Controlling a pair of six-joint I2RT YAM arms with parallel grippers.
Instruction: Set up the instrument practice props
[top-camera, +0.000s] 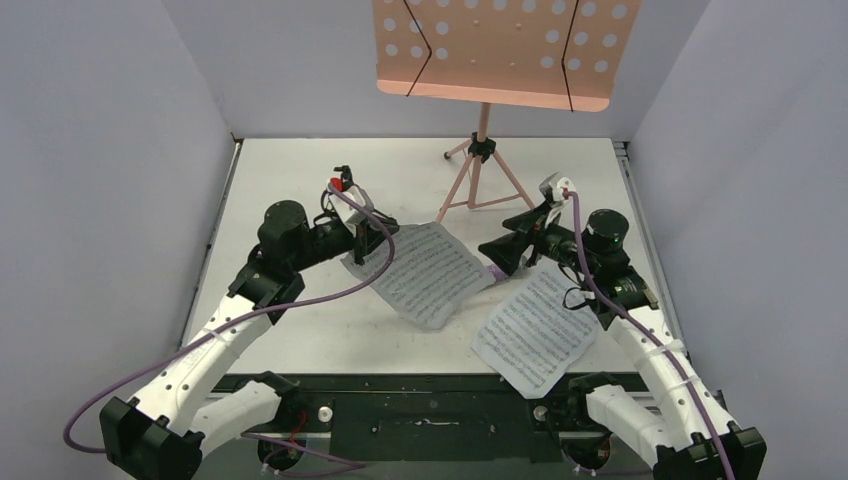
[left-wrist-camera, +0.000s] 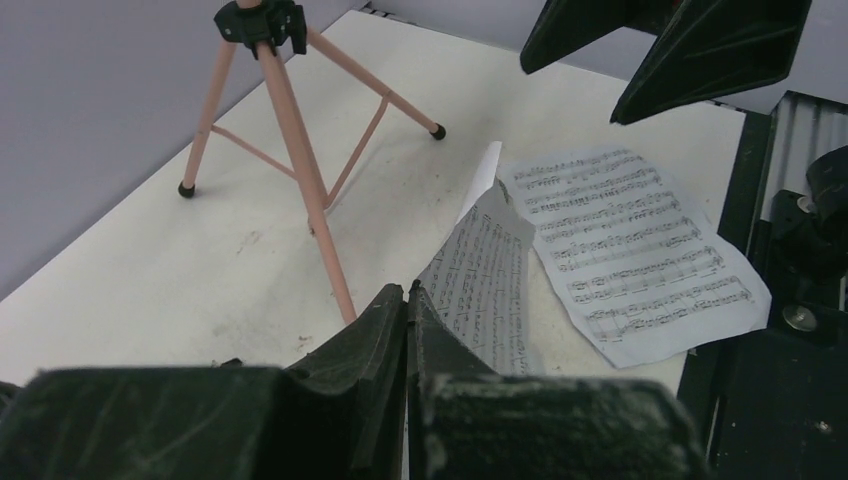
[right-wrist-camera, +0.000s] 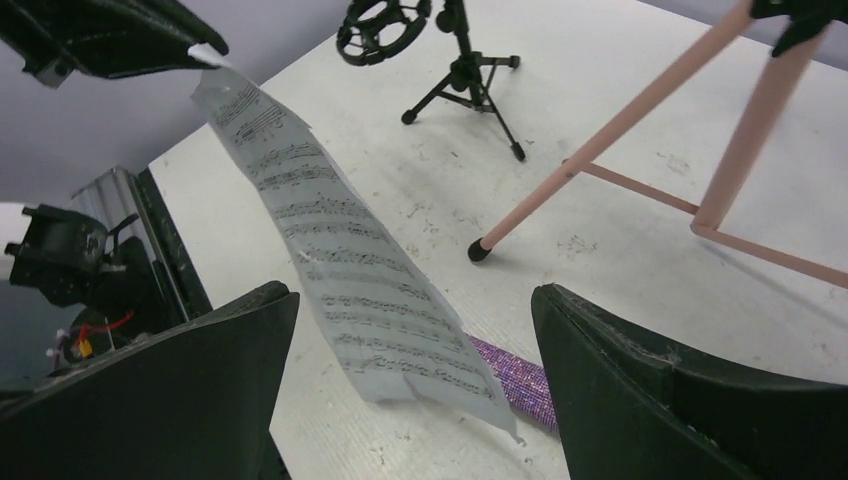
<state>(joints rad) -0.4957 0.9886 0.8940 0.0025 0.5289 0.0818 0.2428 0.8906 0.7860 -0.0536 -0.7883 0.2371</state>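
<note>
- Clearly little is set up yet. The left gripper (left-wrist-camera: 408, 300) has its jaws pressed together on the edge of one sheet-music page (left-wrist-camera: 487, 272). The page hangs lifted and curled above the white table (top-camera: 300, 330), with its far end trailing down toward the surface.
- Beyond that page, toward the left rear, the small black shock-mount tripod (right-wrist-camera: 452, 62) stands upright with its ring empty.
- Under the lifted page's lower edge, the purple glitter microphone (right-wrist-camera: 517, 377) lies flat on the table. Only a short stretch of its body shows, and its head is hidden.
- At the centre rear, the pink music stand (top-camera: 493, 48) is upright on its tripod legs (left-wrist-camera: 292, 140). Its perforated desk shows no page on it.
- The right gripper (right-wrist-camera: 412, 300) hovers high above the microphone, jaws spread wide with nothing gripped between them.
- Furthest right, the second sheet-music page (top-camera: 535, 332) lies flat near the front edge, and neither gripper touches it.
- By my reading, the stand and the mount are already in place. Both pages have yet to go on the desk, and the microphone has yet to go into the mount. Placing the page now in the left gripper looks like the first of those steps.
</note>
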